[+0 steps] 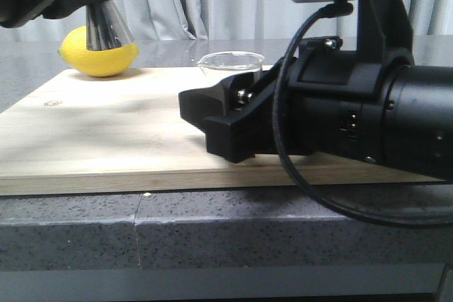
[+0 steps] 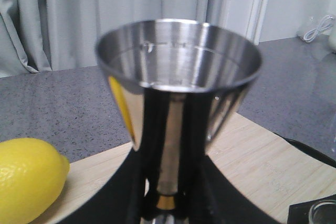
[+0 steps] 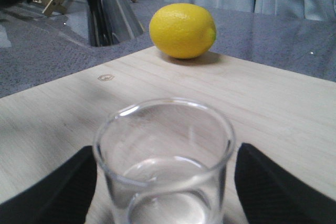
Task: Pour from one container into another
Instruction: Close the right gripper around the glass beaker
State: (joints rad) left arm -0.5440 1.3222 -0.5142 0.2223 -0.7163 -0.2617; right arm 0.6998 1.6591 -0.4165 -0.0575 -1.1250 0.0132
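The clear glass beaker point(image 3: 164, 145) stands upright on the wooden board point(image 1: 106, 132), and a ring low inside it looks like a clear liquid level. Only its rim point(image 1: 231, 60) shows behind my right arm in the front view. My right gripper point(image 3: 165, 182) is shut on it, a black finger against each side of the glass; its black fingertips point(image 1: 212, 125) reach left just above the board. The steel jigger point(image 2: 177, 72) hangs upright above the board's far left corner, its lower cone point(image 1: 107, 27) in front of the lemon. My left gripper point(image 2: 167, 203) is shut on its gold waist.
A yellow lemon point(image 1: 99, 53) lies at the board's back left corner. The board rests on a speckled grey counter point(image 1: 212, 231). A black cable point(image 1: 304, 167) loops down from my right arm past the board's front edge. Curtains hang behind.
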